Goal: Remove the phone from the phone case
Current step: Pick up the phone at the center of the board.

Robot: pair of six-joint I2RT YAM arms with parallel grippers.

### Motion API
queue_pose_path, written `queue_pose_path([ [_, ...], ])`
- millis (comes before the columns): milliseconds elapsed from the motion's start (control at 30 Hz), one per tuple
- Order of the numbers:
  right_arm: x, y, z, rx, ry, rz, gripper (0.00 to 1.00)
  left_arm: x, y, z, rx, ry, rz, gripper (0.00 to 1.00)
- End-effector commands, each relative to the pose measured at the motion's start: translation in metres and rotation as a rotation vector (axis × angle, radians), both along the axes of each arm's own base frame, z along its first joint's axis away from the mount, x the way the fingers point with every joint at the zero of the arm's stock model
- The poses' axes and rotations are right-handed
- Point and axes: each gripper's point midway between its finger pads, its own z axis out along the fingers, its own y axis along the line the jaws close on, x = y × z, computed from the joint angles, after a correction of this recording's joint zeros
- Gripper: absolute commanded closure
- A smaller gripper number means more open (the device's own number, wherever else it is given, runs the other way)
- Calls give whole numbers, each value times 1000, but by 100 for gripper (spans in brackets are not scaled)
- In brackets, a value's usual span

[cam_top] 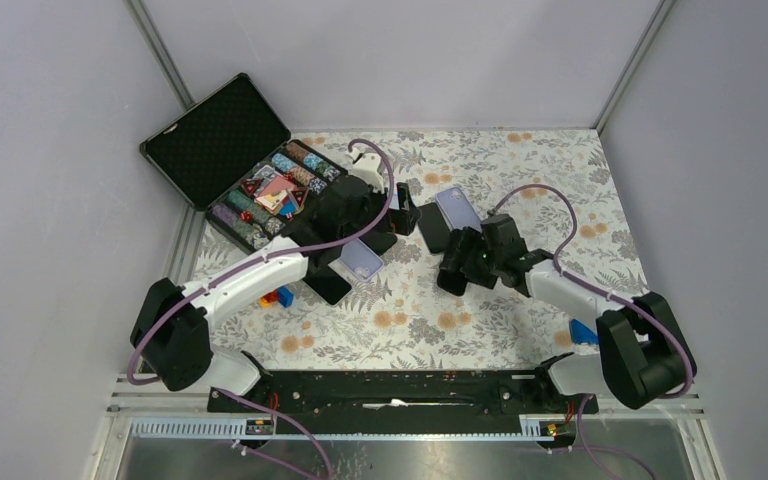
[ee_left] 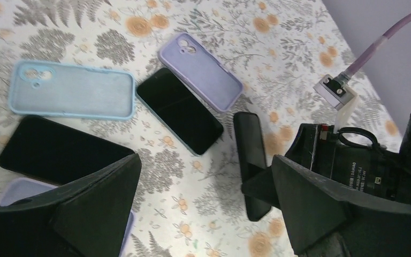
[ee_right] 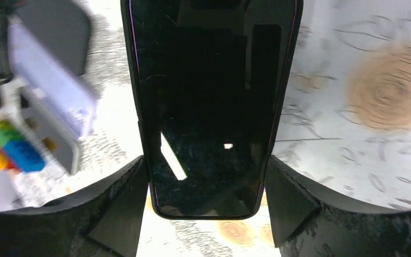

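A black phone in a dark phone case (ee_right: 208, 107) is held tilted up off the flowered cloth. My right gripper (ee_right: 206, 198) holds it at its near end, one finger pressed against each long side. In the top view the same phone (cam_top: 432, 228) is above mid-table with the right gripper (cam_top: 447, 245) on it. The left wrist view shows the phone (ee_left: 249, 144) edge-on. My left gripper (ee_left: 203, 214) hovers wide open over bare cloth just left of it, holding nothing; in the top view the left gripper (cam_top: 400, 215) is beside the phone.
A light blue case (ee_left: 72, 90), a purple case (ee_left: 200, 70) and two bare black phones (ee_left: 179, 110) (ee_left: 59, 151) lie under the left arm. An open chip box (cam_top: 250, 170) stands at the back left. Toy bricks (cam_top: 278, 296) and a blue block (cam_top: 582, 332) lie near the arms.
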Motion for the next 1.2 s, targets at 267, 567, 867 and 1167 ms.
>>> queue_pose_path([
  [267, 21, 96, 135, 570, -477, 415, 60, -11, 2, 4, -253, 254, -52, 2],
  [567, 23, 118, 148, 723, -490, 483, 61, -17, 2, 10, -347, 243, -106, 1],
  [867, 21, 131, 128, 593, -473, 510, 60, -3, -5, -14, -368, 385, -17, 9],
  [1167, 21, 136, 117, 467, -483, 510, 60, 6, -3, -32, -346, 411, 37, 44],
])
